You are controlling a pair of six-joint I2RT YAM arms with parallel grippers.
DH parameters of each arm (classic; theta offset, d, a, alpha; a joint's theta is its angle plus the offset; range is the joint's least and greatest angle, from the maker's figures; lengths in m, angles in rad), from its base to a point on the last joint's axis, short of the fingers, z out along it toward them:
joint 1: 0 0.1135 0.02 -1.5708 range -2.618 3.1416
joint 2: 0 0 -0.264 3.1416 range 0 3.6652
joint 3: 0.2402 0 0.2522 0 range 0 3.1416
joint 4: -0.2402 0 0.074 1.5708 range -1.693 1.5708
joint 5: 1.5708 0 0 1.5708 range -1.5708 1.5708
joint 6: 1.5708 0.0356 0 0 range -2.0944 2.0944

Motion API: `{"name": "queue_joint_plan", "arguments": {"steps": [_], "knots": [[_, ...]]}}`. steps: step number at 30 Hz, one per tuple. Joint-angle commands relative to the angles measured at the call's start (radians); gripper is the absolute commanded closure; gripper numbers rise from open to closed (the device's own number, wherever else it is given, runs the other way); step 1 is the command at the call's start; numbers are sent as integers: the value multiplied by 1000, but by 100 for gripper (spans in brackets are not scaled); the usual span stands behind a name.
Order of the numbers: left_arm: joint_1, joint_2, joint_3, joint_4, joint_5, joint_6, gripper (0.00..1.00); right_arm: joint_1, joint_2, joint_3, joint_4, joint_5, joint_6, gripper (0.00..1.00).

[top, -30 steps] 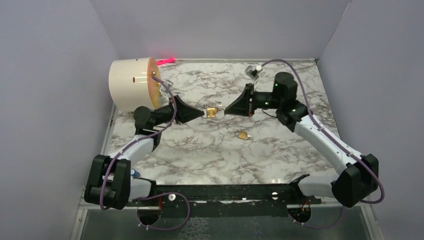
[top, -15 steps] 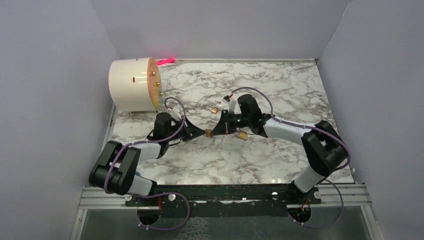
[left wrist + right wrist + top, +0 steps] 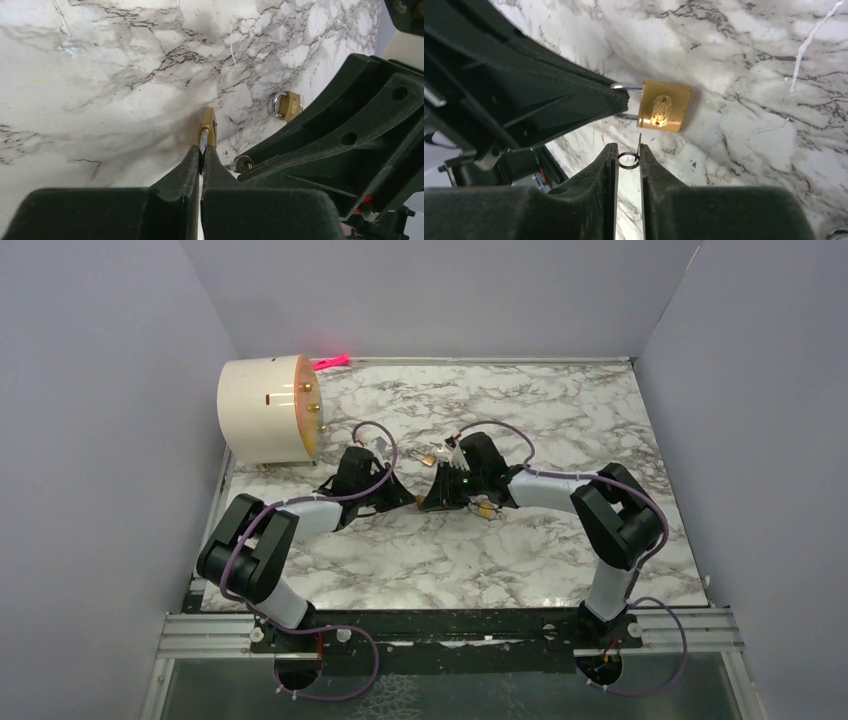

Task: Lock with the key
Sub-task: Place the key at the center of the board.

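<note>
Clenching its shackle (image 3: 626,86), the left gripper (image 3: 201,148) holds the brass padlock (image 3: 664,111) at the top view's centre. The key (image 3: 639,143) shows only edge-on inside the right gripper (image 3: 628,150), jaws slightly parted; whether it grips is unclear.

Gold padlock (image 3: 664,112), seemingly silver key (image 3: 243,163)

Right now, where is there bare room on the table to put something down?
Free: the back right corner of the table, behind the right arm; the front strip between the arms. Crowded: the middle, around the held padlock and a loose padlock.
</note>
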State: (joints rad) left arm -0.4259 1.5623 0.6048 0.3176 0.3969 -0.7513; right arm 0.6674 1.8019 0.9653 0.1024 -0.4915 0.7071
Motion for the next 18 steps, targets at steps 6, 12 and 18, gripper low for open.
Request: {"name": "queue_joint_plan", "arguments": {"steps": [6, 12, 18], "knots": [[-11, 8, 26, -124, -112, 91, 76, 7, 82, 96, -81, 80, -20, 47], [-11, -64, 53, -193, -183, 138, 41, 6, 7, 123, -159, 158, -97, 18], [-8, -138, 121, -283, -257, 216, 2, 5, -163, 99, -152, 256, -211, 5]]}}
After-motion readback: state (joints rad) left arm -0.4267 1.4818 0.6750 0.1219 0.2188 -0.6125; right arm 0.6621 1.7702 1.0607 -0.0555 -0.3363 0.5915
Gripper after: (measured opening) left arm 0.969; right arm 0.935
